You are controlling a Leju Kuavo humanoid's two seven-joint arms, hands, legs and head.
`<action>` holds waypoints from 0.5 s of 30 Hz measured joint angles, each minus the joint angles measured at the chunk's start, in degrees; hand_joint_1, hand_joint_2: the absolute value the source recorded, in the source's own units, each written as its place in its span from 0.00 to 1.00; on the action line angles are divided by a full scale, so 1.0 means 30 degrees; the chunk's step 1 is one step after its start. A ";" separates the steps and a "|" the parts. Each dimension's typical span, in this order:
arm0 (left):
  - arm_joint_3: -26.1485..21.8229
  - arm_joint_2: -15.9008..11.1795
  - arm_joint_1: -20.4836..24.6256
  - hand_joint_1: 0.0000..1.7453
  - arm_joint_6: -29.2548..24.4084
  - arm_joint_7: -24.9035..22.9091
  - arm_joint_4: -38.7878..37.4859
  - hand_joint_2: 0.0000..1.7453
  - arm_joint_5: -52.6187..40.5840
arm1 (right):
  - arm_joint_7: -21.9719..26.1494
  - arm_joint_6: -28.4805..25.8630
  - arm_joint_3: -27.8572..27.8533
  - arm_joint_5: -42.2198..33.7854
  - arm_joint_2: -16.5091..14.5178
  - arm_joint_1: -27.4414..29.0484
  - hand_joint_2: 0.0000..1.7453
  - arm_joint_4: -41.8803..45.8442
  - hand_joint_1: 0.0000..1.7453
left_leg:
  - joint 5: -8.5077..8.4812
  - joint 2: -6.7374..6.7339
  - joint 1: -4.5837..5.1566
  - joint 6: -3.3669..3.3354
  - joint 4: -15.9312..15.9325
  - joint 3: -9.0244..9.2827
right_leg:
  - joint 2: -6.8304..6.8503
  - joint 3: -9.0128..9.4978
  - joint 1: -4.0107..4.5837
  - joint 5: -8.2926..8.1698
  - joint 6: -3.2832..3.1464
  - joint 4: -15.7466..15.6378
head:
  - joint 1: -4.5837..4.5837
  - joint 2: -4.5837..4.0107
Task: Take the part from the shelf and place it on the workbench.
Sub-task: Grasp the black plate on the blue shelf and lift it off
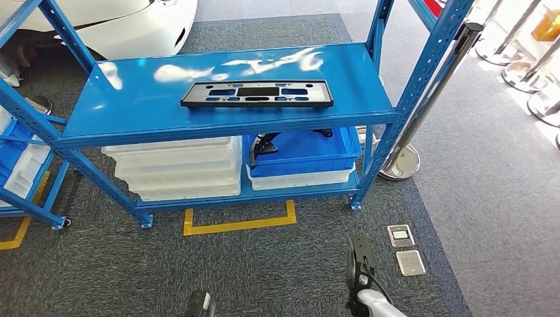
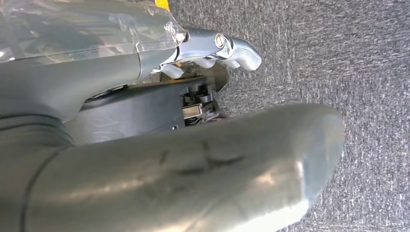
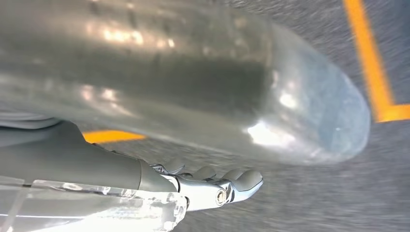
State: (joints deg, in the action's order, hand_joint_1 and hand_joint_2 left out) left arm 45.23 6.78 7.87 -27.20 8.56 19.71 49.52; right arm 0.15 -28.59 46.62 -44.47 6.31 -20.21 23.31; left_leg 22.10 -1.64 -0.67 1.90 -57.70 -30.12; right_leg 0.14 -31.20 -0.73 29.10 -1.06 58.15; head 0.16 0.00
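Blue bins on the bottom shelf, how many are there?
1 on this rack: the blue bin sits on a white bin at the lower shelf's right, right of the stack of white bins. Another blue bin shows at the far left; more may be hidden.

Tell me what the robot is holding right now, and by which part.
Nothing. Both hands, left and right, hang over the carpet; the black part lies untouched on the shelf.

Left hand (image 1: 200, 305) cut off by head view's lower edge. Dark object (image 1: 264, 142) in blue bin (image 1: 310, 153) partly hidden beneath upper shelf (image 1: 132, 99); possibly another part. Carpet (image 3: 309, 193) blurred in right wrist view.
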 joint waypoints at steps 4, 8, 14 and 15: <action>0.0343 0.0000 0.0024 0.00 -0.0340 0.0062 -0.0048 0.00 0.0506 | -0.0924 -0.0071 0.0182 0.1390 0.1063 -0.1276 0.00 0.0966 0.00 | -0.0002 -0.0003 -0.0004 -0.0002 -0.0020 -0.0001 | -0.0002 0.0002 0.0003 -0.0010 0.0015 0.0001 | 0.0002 0.0000; 0.0510 0.0002 0.0038 0.00 -0.0674 0.0082 -0.0049 0.00 0.0985 | -0.1759 -0.0162 0.0200 0.2727 0.2069 -0.2246 0.00 0.1940 0.00 | -0.0003 0.0001 -0.0005 -0.0004 -0.0035 -0.0018 | -0.0001 -0.0006 -0.0001 -0.0022 0.0030 0.0003 | -0.0005 0.0000; 0.1009 0.0007 0.0106 0.00 -0.1182 0.0133 -0.0062 0.00 0.1754 | -0.3101 -0.0202 0.0209 0.4912 0.3865 -0.4160 0.00 0.3895 0.00 | -0.0008 0.0005 -0.0004 -0.0013 -0.0055 -0.0028 | 0.0001 -0.0002 -0.0002 -0.0031 0.0044 0.0004 | 0.0002 0.0000; 0.1113 0.0009 0.0133 0.00 -0.1268 0.0135 -0.0069 0.00 0.1880 | -0.3302 -0.0202 0.0224 0.5281 0.4129 -0.4459 0.00 0.4257 0.00 | -0.0008 0.0005 -0.0004 -0.0013 -0.0056 -0.0032 | 0.0002 -0.0002 -0.0003 -0.0035 0.0049 0.0004 | 0.0009 0.0000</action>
State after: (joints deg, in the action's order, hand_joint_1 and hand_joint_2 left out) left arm 48.57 6.80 8.27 -31.00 8.96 19.50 55.16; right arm -9.75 -29.20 47.29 -28.63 18.70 -33.59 36.08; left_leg 22.07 -1.62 -0.68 1.86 -57.87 -30.21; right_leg 0.15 -31.21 -0.74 29.00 -0.91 58.16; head 0.19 0.00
